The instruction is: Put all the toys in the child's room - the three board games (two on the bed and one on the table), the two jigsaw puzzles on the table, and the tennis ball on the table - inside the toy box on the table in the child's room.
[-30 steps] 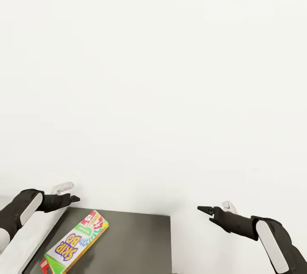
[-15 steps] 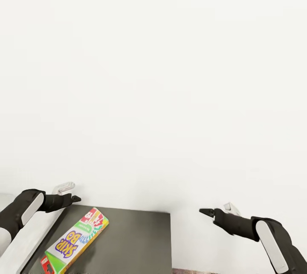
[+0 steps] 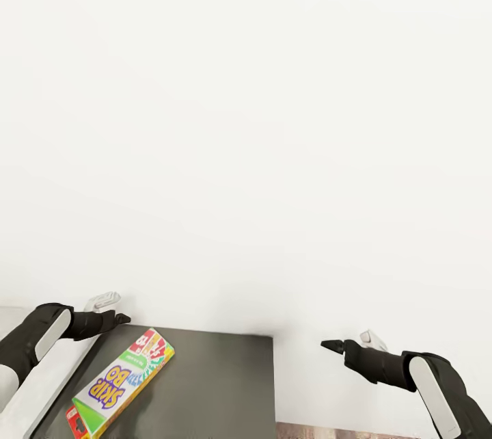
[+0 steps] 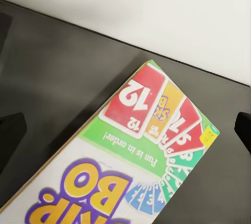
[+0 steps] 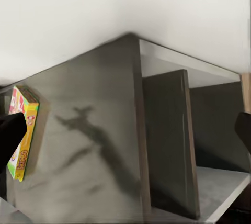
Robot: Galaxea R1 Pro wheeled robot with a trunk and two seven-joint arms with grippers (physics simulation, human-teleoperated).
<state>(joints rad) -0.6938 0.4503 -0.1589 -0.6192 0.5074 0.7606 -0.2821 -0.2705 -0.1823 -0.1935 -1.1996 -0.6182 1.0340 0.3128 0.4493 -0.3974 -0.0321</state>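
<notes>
The head view took in a wide white wall [image 3: 246,117], and low down sat the dark section of the table [image 3: 212,384]. On it lay one board game [image 3: 123,384], the green-red box with yellow letters, flat and printed face up, skewed across the dark surface. The left gripper [image 3: 121,319] hung just above and beyond the box's card-printed end, not touching it. From the left wrist, the board game [image 4: 136,161] lay right between and below the jaws, with the dark top around it; the fingertips [image 4: 10,135] stood at either edge of that view, wide apart and clasping nothing. So the left jaws were released.

The right gripper [image 3: 329,344] was out past the dark section's edge, well apart from the box, against the white wall. Its wrist view looked across the dark top from the side, with the board game [image 5: 21,130] at the left edge, partly behind a fingertip, and an open compartment [image 5: 209,145] with a dark divider below the top. Its fingertips [image 5: 10,135] also showed at opposite edges, spread, nothing between them.
</notes>
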